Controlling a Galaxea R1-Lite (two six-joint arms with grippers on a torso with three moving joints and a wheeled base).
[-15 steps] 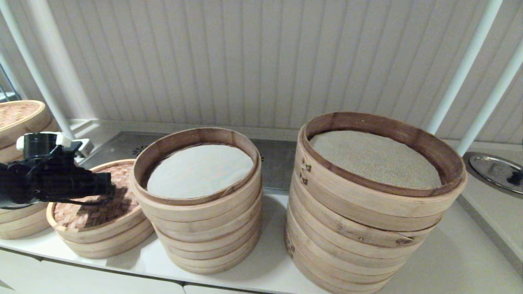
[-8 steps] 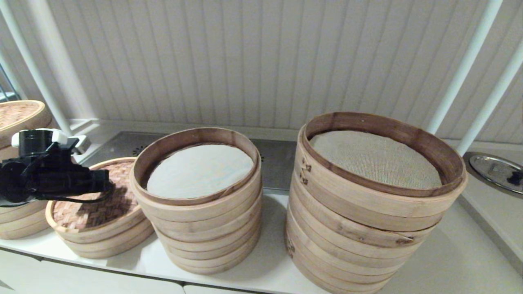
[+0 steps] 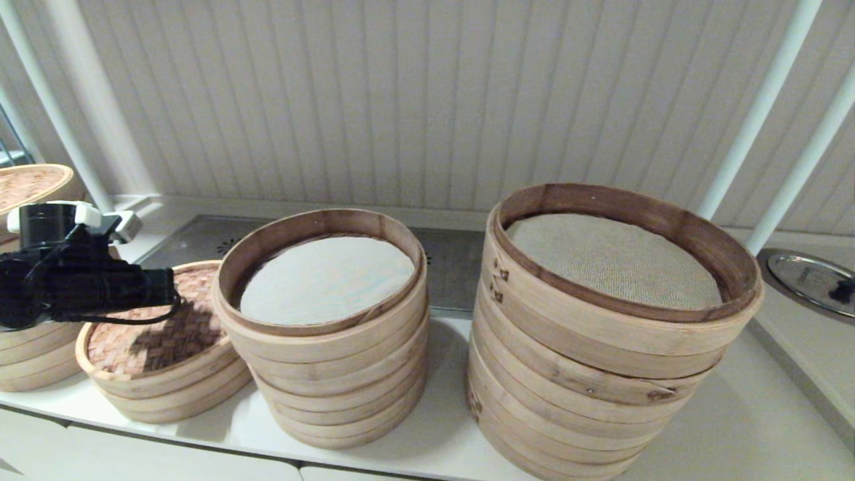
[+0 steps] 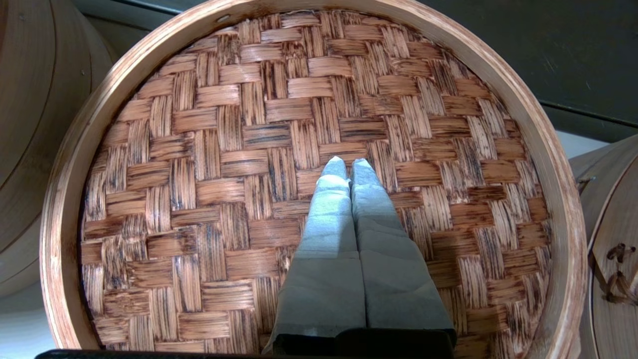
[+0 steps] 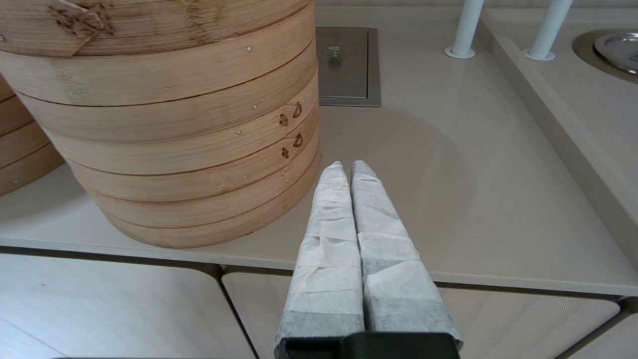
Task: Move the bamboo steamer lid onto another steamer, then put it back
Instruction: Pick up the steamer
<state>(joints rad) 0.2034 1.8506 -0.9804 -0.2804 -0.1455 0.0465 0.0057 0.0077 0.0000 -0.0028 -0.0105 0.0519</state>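
While the widest, tallest steamer stack (image 3: 611, 327) stands on the pale tabletop (image 3: 748, 427) at the right, another steamer (image 3: 324, 321) sits uncovered at the middle. Left of it, the bamboo steamer lid (image 3: 157, 334) rests on a low steamer, with the left claw (image 4: 349, 167) clenched empty just above its centre. Beside the widest stack's base, the right claw (image 5: 347, 167) is clenched too.

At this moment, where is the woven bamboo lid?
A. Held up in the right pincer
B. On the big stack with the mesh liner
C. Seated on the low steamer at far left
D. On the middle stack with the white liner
C: the bamboo steamer lid sits on the low steamer, under the shut left pincer.
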